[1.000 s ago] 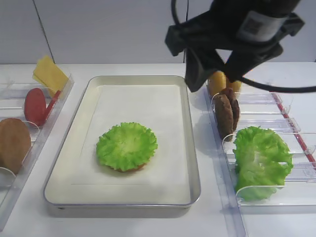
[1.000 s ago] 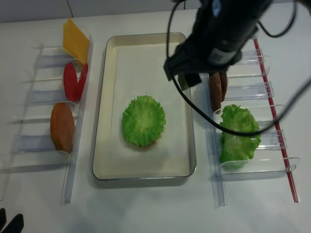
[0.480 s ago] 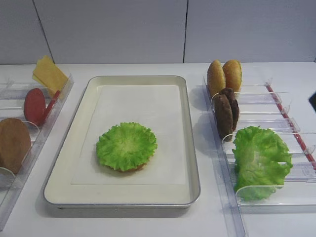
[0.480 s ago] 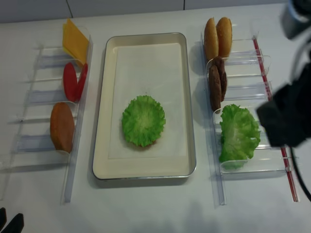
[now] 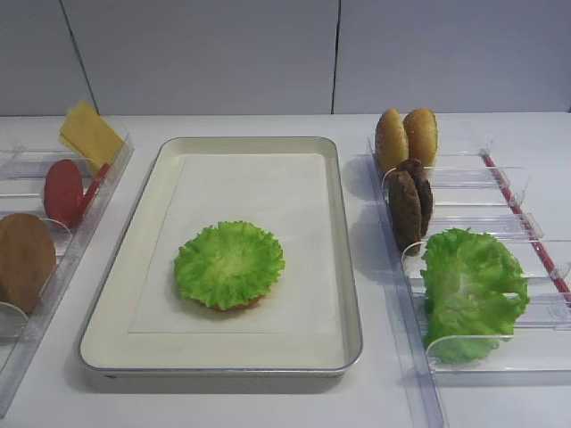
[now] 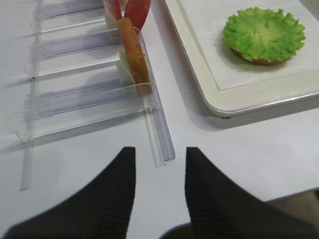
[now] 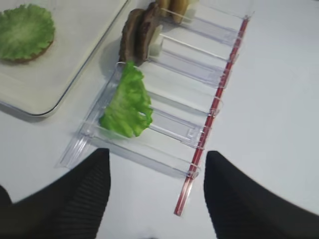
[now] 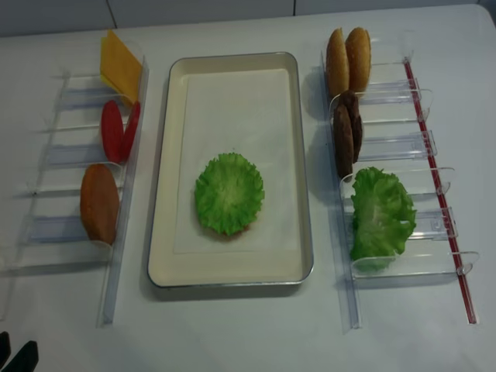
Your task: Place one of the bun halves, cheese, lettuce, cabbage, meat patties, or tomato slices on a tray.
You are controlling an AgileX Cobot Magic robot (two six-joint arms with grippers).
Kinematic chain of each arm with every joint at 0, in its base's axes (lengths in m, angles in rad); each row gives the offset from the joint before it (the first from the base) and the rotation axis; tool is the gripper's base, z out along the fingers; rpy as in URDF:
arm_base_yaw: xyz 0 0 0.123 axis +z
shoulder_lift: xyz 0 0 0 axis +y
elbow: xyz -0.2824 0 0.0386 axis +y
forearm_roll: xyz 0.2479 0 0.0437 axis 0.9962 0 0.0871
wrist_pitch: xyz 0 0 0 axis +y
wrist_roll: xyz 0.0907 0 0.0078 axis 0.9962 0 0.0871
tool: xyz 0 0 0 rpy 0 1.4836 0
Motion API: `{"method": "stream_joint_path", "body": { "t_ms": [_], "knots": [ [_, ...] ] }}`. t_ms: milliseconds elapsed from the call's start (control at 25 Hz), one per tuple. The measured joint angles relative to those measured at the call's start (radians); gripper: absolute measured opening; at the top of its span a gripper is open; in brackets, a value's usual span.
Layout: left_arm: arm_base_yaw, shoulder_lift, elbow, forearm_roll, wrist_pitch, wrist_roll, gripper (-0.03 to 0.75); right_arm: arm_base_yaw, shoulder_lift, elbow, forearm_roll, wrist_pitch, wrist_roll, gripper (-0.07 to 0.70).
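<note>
A round frilly lettuce (image 5: 229,264) lies on a bun half (image 6: 260,61) in the middle of the cream tray (image 5: 250,187). My right gripper shows in neither of the two high views. In the right wrist view my right gripper (image 7: 157,155) is open and empty above bare table, just off the near end of the right rack (image 7: 174,134). My left gripper (image 6: 159,151) is also open and empty, over the table by the near end of the left rack (image 6: 159,139). The tray's corner is to its right.
The right rack holds two bun halves (image 5: 406,136), meat patties (image 5: 409,201) and a bigger bunch of green leaves (image 5: 470,290). The left rack holds cheese (image 5: 89,134), tomato slices (image 5: 64,191) and a brown bun half (image 5: 22,259).
My right arm has pulled away from above the tray's far right corner, swung right and left both high views. The lettuce on the tray has not moved.
</note>
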Motion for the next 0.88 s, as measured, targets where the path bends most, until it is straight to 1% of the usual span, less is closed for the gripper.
{"method": "stream_joint_path", "body": {
  "t_ms": [160, 280, 400, 480, 680, 800, 880],
  "knots": [
    [0.0, 0.0, 0.0, 0.0, 0.0, 0.0, 0.232, -0.077, -0.154, 0.089, -0.016, -0.019, 0.0, 0.42],
    [0.0, 0.0, 0.0, 0.0, 0.0, 0.0, 0.232, -0.15, -0.23, 0.156, -0.019, -0.021, 0.0, 0.405],
    [0.0, 0.0, 0.0, 0.0, 0.0, 0.0, 0.232, -0.24, -0.279, 0.214, -0.013, -0.028, 0.0, 0.397],
    [0.0, 0.0, 0.0, 0.0, 0.0, 0.0, 0.232, -0.299, -0.303, 0.244, 0.004, -0.052, 0.0, 0.396],
    [0.0, 0.0, 0.0, 0.0, 0.0, 0.0, 0.232, -0.434, -0.354, 0.302, 0.066, -0.154, 0.0, 0.393],
    [0.0, 0.0, 0.0, 0.0, 0.0, 0.0, 0.232, -0.489, -0.396, 0.333, 0.099, -0.208, 0.0, 0.384],
    [0.0, 0.0, 0.0, 0.0, 0.0, 0.0, 0.232, -0.517, -0.425, 0.344, 0.107, -0.224, -0.002, 0.374]
  ]
}}
